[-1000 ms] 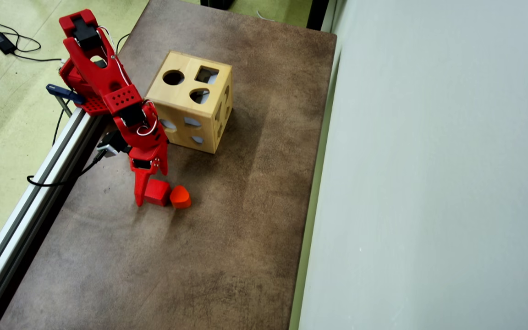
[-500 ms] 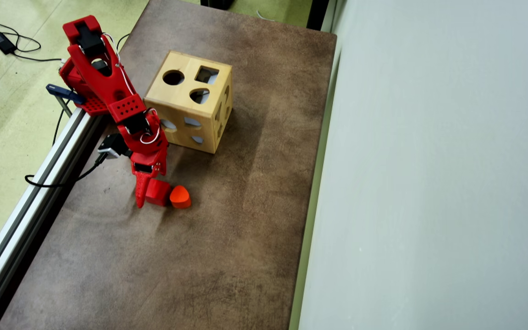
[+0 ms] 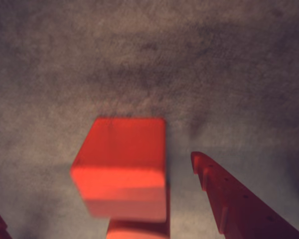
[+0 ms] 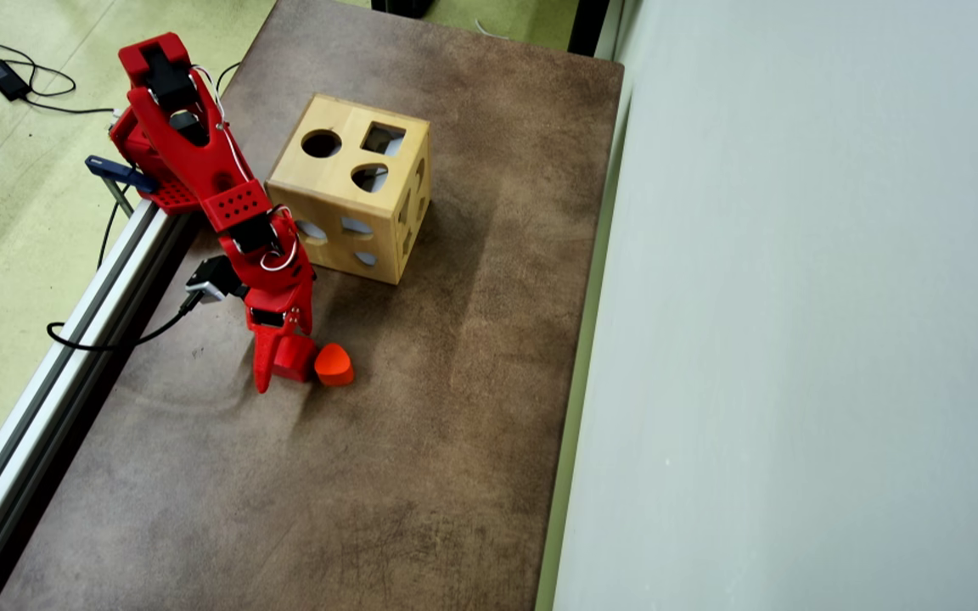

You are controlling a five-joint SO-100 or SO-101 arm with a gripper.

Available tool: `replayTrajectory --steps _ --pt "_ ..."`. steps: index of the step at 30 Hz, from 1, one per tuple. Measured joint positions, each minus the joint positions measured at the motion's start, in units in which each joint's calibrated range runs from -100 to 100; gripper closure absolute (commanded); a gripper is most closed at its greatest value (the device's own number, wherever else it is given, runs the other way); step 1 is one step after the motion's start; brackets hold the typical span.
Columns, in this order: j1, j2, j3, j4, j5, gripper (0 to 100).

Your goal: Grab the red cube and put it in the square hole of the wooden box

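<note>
We see the gripper [image 4: 278,373] with its jaws apart around the cube [image 3: 122,162], not clamped; an orange block [image 4: 334,364] touches the cube.

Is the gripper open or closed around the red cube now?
Open. In the wrist view the red cube sits between the gripper fingers, with bare table visible beside it.
</note>
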Motion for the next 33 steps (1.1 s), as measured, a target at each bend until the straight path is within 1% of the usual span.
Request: replayTrajectory --steps 23,26,31,33 --pt "-0.2 3.0 -2.3 -0.5 0.0 47" --pt "-0.3 3.0 -2.3 -0.5 0.0 50" --pt "-1.5 3.0 -2.3 -0.4 0.0 64" --pt "-1.5 3.0 -2.3 -0.4 0.0 67"
